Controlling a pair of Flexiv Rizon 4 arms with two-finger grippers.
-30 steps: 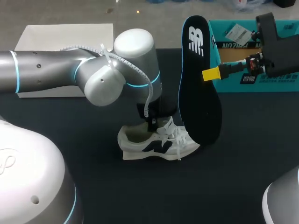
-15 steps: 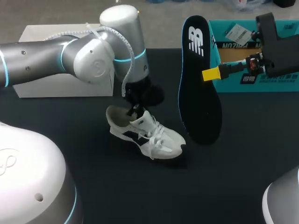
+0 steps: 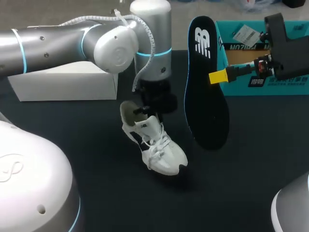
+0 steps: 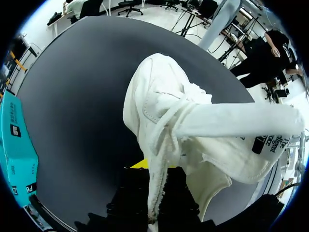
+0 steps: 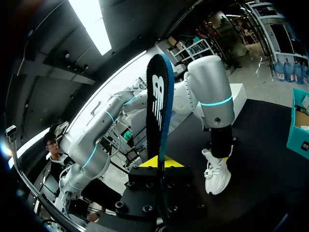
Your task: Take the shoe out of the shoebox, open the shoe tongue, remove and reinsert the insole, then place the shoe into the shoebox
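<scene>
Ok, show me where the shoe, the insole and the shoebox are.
shoe (image 3: pixel 153 145), head view, on its white laced upper.
insole (image 3: pixel 206 113), head view, on its dark flat face.
shoebox (image 3: pixel 241 88), head view, on its teal front wall.

In the head view, my left arm (image 3: pixel 120 43) hides the left gripper (image 4: pixel 147 166) above the shoe (image 3: pixel 153 144). The insole (image 3: pixel 205 96) covers the right gripper's (image 3: pixel 215 76) far finger. Upper right, the frame edge cuts off the shoebox (image 3: pixel 289 87).
</scene>
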